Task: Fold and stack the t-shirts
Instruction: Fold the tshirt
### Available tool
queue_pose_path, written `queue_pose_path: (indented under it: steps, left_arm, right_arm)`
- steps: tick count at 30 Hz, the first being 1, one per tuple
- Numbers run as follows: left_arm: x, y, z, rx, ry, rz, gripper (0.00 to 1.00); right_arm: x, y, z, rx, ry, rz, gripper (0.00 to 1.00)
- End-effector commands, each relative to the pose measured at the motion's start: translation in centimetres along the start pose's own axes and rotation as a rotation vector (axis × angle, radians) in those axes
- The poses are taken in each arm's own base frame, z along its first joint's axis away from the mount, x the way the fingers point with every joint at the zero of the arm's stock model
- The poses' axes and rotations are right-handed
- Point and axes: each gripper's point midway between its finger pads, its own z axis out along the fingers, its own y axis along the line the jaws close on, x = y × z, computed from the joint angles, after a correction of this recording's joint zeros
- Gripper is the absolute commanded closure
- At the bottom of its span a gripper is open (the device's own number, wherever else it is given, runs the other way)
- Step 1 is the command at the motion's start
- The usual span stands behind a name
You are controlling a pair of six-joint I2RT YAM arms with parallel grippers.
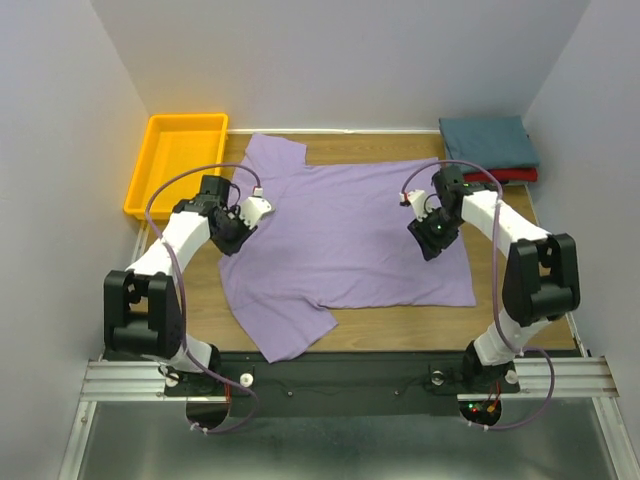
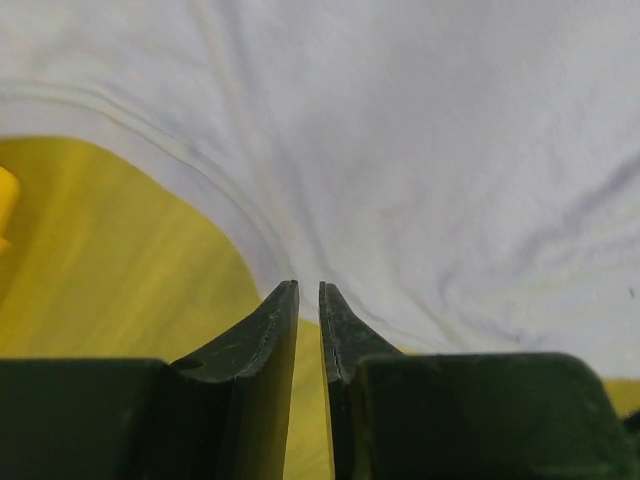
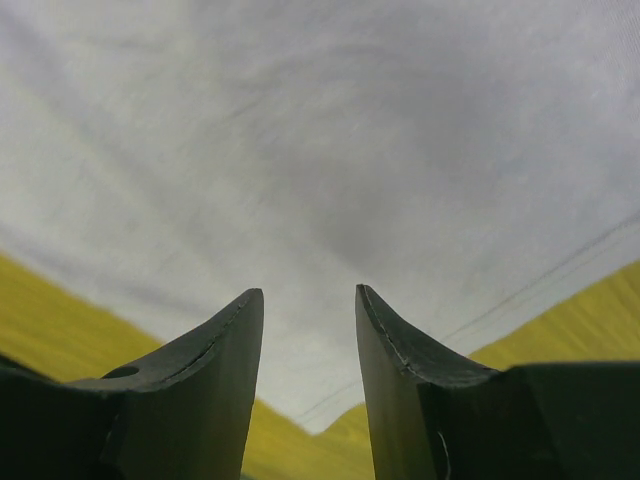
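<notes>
A lavender t-shirt point(image 1: 350, 230) lies spread flat across the table, its sleeves toward the far-left and near-left corners. My left gripper point(image 1: 232, 240) hangs low over its left edge, by the curved neckline point(image 2: 180, 150). The jaws of the left gripper point(image 2: 309, 285) stand a narrow slit apart, with nothing between them. Over the shirt's right part, near the hem point(image 3: 540, 280), my right gripper point(image 1: 432, 248) hovers. The right gripper point(image 3: 308, 290) is open, with only cloth point(image 3: 320, 150) beneath it. At the far right corner a folded dark teal t-shirt point(image 1: 488, 142) rests on a folded red one point(image 1: 520, 175).
A yellow-orange plastic tray point(image 1: 180, 160) stands at the far left corner beside the shirt's sleeve. Bare wooden table point(image 1: 200, 290) shows left of the shirt and along the near edge. White walls close in the back and both sides.
</notes>
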Motion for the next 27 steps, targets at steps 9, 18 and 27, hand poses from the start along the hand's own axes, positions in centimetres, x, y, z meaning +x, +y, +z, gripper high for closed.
queue_pose_path:
  steps: [9, 18, 27]
  left_arm:
    - [1.6, -0.1, 4.7, 0.019, 0.035, -0.086, 0.73]
    - [5.8, -3.9, 4.2, 0.119, 0.136, -0.047, 0.75]
    - [-8.8, 2.9, -1.9, 0.113, -0.231, -0.058, 0.46]
  right_arm:
    - [0.2, -2.2, 5.2, -0.007, 0.057, 0.047, 0.53]
    - [1.5, 2.1, 2.8, -0.164, 0.042, 0.047, 0.53]
    - [-12.1, -10.7, -3.3, 0.106, -0.345, 0.245, 0.45]
